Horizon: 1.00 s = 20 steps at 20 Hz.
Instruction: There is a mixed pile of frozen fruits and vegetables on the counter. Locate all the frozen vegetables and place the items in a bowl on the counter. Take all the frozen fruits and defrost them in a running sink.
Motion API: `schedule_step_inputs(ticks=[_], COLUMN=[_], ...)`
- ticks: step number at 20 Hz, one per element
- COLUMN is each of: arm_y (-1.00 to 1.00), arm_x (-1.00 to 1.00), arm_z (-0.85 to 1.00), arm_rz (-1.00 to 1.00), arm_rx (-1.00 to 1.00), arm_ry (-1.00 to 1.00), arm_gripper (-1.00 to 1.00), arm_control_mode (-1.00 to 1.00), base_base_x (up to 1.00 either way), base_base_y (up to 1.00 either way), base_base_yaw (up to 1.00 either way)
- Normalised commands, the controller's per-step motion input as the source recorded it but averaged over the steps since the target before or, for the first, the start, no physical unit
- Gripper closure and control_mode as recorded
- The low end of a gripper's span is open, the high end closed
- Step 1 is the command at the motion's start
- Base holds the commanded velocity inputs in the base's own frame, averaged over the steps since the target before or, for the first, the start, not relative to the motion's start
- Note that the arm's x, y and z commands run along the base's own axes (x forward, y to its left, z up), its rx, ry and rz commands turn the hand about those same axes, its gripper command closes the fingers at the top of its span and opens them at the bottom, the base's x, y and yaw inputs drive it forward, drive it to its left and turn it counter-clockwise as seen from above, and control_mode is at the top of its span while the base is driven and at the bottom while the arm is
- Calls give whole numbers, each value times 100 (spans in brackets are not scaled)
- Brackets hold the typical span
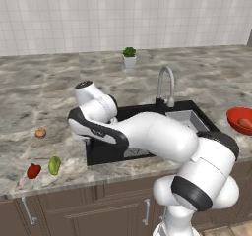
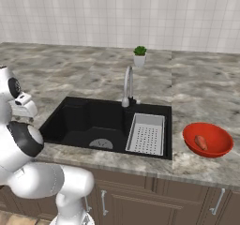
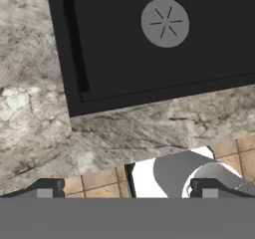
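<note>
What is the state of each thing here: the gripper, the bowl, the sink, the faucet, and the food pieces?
Gripper: open, holding nothing, above the sink's front edge.
Bowl: upright on the counter, holding the carrot.
Sink: basin bare, with the rack at its right end.
Faucet: no water seen running.
Red piece: lying on the counter.
Yellow-green fruit: on the counter, beside the red piece.
Brown ball: on the counter, apart from them.

The arm [image 1: 162, 141] is glossy white, built of thick rounded segments that swell into bulbous housings. Dark charcoal bands ring the joints, one at about 5 o'clock in the left base view, another curving along the forearm near 9 o'clock. The round end cap is white with a dark rim. The fingertips [image 3: 47, 187] are small, dark and blocky.
</note>
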Motion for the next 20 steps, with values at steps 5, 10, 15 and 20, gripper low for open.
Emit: schedule_step_inputs(ticks=[5, 10, 15, 20], arm_y=[66, 66, 62, 58], arm_x=[0, -1, 0, -5], arm_z=[0, 0, 0, -1], arm_rz=[9, 8, 9, 10], arm_rx=[4, 3, 1, 1], arm_ry=[10, 9, 12, 12], arm_gripper=[-100, -100, -100, -100], arm_control_mode=[-100, -100, -100, -100], base_base_x=[0, 0, 0, 0], base_base_y=[0, 0, 0, 0], base_base_yaw=[0, 0, 0, 0])
